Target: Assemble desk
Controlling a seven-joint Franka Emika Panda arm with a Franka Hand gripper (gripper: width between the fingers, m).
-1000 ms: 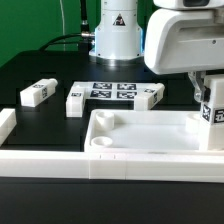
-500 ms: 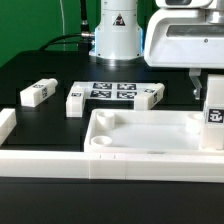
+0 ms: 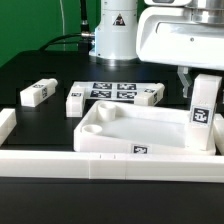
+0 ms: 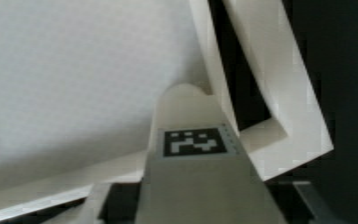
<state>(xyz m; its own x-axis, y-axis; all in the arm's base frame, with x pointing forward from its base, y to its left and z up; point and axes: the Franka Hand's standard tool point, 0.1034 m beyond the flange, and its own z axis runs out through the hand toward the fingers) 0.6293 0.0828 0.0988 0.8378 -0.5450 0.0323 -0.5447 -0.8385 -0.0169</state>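
Nearest the exterior camera, the long border rail is lying across the black table, just as it was half a second ago. Just behind it, the desk top is sitting differently. It is now further toward the exterior view's left and slightly turned, so a tag on its near wall is showing that was not showing before.

My claw is clamped on a leg and holding it upright at the desk top's near corner on the exterior view's right. Claw and leg are both standing further toward the exterior view's left than before. The wrist view is looking down the leg, with its tag facing the camera, onto the desk top's rim. I cannot tell whether the leg is seated in the corner socket.

Farther back nothing is changing. A loose leg is lying alone, and a second leg and a third leg are lying at either end of the marker board. My arm's base is standing farthest back.
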